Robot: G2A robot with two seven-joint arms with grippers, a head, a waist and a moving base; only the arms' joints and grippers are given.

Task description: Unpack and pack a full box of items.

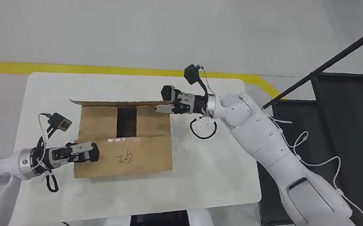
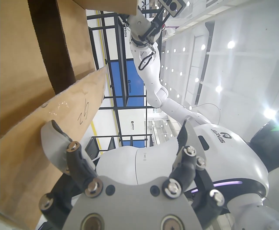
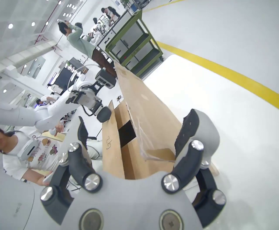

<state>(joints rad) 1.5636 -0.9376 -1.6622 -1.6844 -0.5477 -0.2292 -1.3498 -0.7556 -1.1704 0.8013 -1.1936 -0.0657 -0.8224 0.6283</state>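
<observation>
A brown cardboard box (image 1: 126, 141) lies on the white table (image 1: 216, 166), its top flaps partly raised around a dark gap (image 1: 127, 119); its contents are hidden. My left gripper (image 1: 90, 151) is at the left end of the near flap (image 1: 131, 157). In the left wrist view it (image 2: 119, 137) is open, one finger (image 2: 54, 139) resting against that flap (image 2: 72, 109). My right gripper (image 1: 163, 106) is at the right end of the far flap (image 1: 116, 103). It (image 3: 135, 135) is open and straddles the upright flap (image 3: 148, 109), which stands close to one finger (image 3: 189, 130).
A black metal rack (image 1: 340, 105) stands just right of the table, beside the right arm. A yellow floor line (image 1: 77, 71) runs behind the table. Bare tabletop lies to the right of the box and along the far edge.
</observation>
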